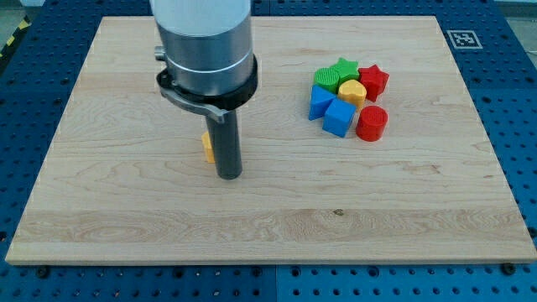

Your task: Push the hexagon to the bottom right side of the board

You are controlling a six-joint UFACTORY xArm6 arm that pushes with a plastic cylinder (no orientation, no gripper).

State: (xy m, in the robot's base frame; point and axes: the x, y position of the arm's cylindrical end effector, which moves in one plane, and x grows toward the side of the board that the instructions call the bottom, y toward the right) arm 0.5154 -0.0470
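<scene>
A yellow block [206, 147], mostly hidden behind my rod, lies left of the board's middle; its shape cannot be made out. My tip [229, 176] rests on the board right beside it, on its right and slightly toward the view's bottom, touching or nearly touching it. At the upper right sits a tight cluster: a green star [343, 69], a green round block [326, 80], a red star [374, 80], a yellow heart-like block [351, 91], a blue pointed block [319, 101], a blue cube [339, 117] and a red cylinder [371, 123].
The wooden board [126, 210] lies on a blue perforated table. The arm's grey body [204, 42] hangs over the board's upper left part. A printed marker [461, 39] sits off the board's top right corner.
</scene>
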